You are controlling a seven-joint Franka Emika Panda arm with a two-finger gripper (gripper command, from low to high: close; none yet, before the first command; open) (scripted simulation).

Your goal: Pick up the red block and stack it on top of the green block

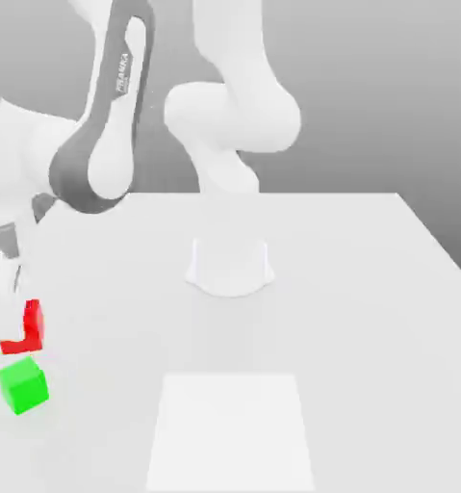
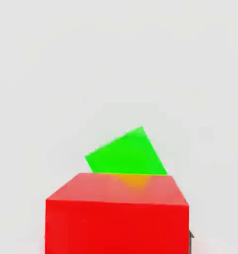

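Gripper [image 1: 5, 289]: at the far left of the exterior view we find the hand low over the table, fingers clenched on the red block.
Red block [image 1: 30, 327]: we judge it held clear of the table, just above and barely apart from the green block; in the hand view it sits close under the camera.
Green block [image 1: 23, 385]: resting on the table [image 1: 369, 318], directly beneath and slightly nearer us than the red block in the exterior view.
Deciding relation: in the hand view we see the green block [image 2: 125, 151] lying just beyond the red block [image 2: 116, 213], turned askew to it, so their faces do not line up.
Next move, our judgement: a short shift to centre red over green, perhaps a small twist, then a lowering.
Arm base [image 1: 230, 265]: mid-table, well apart from both blocks.
Containers: we list none here.
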